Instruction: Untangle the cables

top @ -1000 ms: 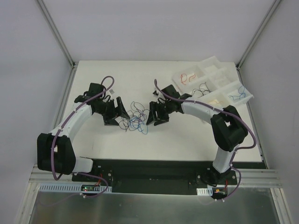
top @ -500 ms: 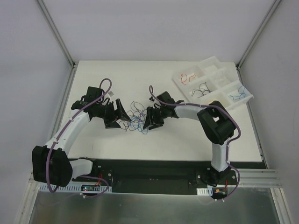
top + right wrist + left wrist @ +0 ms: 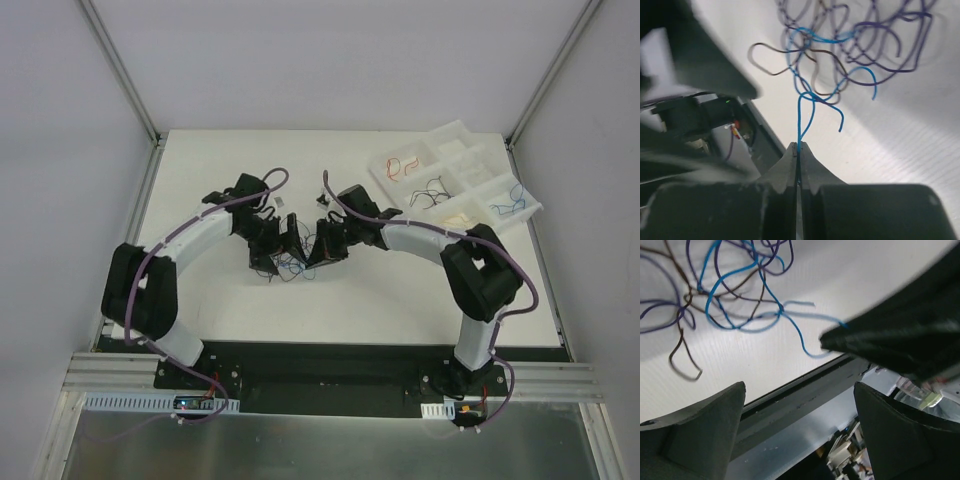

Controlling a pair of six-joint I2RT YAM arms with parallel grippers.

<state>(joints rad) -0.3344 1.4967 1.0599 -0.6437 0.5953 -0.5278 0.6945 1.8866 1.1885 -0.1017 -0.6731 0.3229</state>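
Note:
The cables (image 3: pixel 292 266) lie as a small tangle of blue, purple and brown wires on the white table (image 3: pixel 220 300), between my two grippers. My right gripper (image 3: pixel 799 146) is shut on one blue cable (image 3: pixel 800 112), which runs straight up from its tips into the tangle (image 3: pixel 855 45). In the top view the right gripper (image 3: pixel 314 258) sits at the tangle's right side. My left gripper (image 3: pixel 282 248) stands open just left of it, over the wires. In the left wrist view the left gripper (image 3: pixel 799 386) holds nothing, and the cables (image 3: pixel 735 295) lie beyond its fingers (image 3: pixel 705 425).
A white compartment tray (image 3: pixel 452 127) sits at the back right with red, black, blue and yellowish wires in its cells. The right arm's black gripper (image 3: pixel 900 340) fills the right of the left wrist view. The table's black front edge (image 3: pixel 805 390) runs close behind.
The left arm has swung right, bringing its gripper over the tangle beside the right one. The right gripper has shut on a blue cable.

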